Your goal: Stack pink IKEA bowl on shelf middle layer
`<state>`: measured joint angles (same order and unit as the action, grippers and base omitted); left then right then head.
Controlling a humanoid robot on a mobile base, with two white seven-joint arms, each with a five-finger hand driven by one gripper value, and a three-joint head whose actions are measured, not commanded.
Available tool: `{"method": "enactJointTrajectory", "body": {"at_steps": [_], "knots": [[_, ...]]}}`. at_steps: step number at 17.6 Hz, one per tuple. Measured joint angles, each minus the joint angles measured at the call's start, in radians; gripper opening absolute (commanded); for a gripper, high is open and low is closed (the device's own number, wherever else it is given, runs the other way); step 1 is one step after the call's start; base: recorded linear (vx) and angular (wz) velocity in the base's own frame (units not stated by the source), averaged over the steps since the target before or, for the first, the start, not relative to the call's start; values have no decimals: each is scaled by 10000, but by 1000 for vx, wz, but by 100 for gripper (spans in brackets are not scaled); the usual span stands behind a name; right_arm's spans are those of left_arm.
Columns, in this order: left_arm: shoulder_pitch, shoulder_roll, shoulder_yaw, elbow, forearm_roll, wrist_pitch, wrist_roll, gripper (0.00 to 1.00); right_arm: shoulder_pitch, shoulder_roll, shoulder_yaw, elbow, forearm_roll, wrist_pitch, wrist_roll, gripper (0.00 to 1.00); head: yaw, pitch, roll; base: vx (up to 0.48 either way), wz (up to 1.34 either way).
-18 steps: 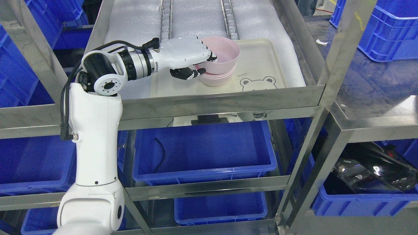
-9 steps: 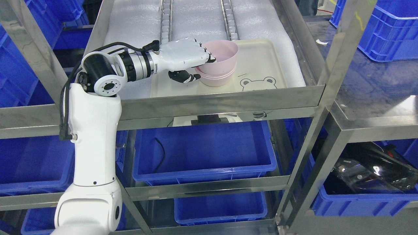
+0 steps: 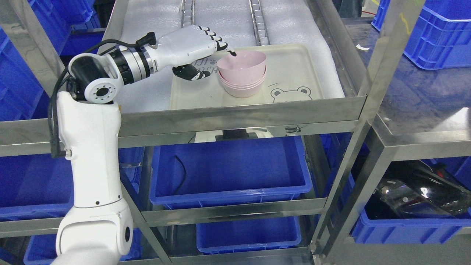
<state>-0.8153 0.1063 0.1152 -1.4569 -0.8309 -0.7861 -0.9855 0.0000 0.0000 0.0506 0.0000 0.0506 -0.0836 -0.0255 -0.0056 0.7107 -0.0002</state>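
steel shelf (image 3: 243, 110), three stacked pink bowls (image 3: 241, 73)

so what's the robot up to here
It is stacking pink bowls on a shelf. The top bowl now sits, a bit tilted, in the stack of bowls on the cream tray. The left hand has let go: its fingers are spread and it has drawn back to the left, one fingertip just at the bowl's rim. The right arm is out of view.
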Motion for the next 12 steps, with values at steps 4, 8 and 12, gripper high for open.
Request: {"method": "enactJointTrajectory", "body": {"at_steps": [4,8,12], "knots": [[1,-327,256,0,1153,0,269,96,0,0,0,0,0,0,1,100,0,0,0,0,0],[114,-573,9,-38,2226,0,1279,100,0,0,0,0,0,0,1,100,0,0,0,0,0],[527,-730,-949,-281,3164,0,1899,100,0,0,0,0,0,0,2,100,0,0,0,0,0]]}}
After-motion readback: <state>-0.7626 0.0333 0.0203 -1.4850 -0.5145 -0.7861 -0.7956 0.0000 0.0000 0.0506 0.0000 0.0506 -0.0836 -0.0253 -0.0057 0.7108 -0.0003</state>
